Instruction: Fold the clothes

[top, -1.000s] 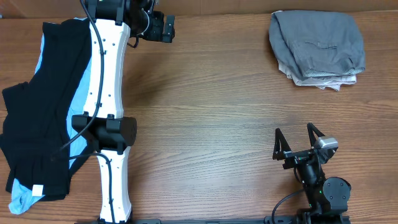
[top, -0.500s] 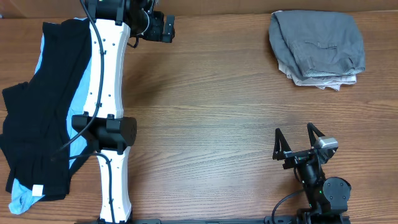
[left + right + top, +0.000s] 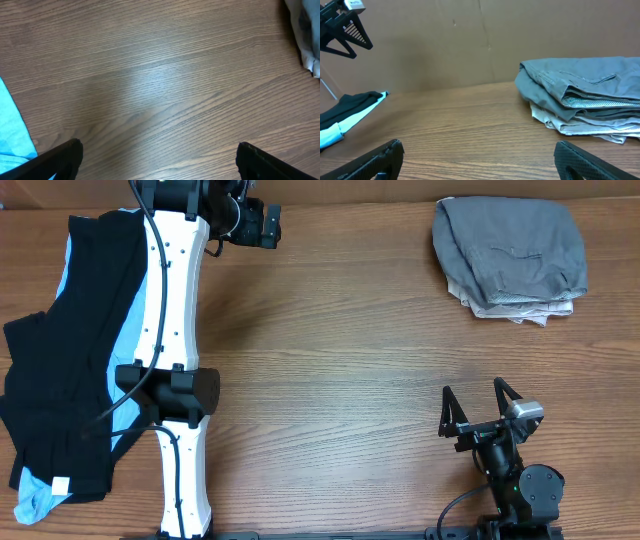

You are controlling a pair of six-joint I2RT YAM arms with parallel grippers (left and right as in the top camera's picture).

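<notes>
A folded pile of clothes (image 3: 510, 250) lies at the back right, grey shorts on top (image 3: 580, 85) and a beige layer (image 3: 525, 308) beneath. Unfolded black shorts (image 3: 60, 350) sprawl over a light-blue garment (image 3: 125, 330) along the left edge. My left gripper (image 3: 260, 225) hovers at the back left; in its wrist view the left gripper (image 3: 159, 146) stands open over bare wood, with light-blue fabric (image 3: 10, 130) at the left. My right gripper (image 3: 478, 405) hovers near the front right, open and empty, and the right gripper (image 3: 477, 147) faces the pile.
The brown wooden table (image 3: 350, 360) spans the whole view. The white left arm (image 3: 175, 330) stretches from the front edge to the back beside the black shorts. A cardboard wall (image 3: 470, 40) closes off the far side.
</notes>
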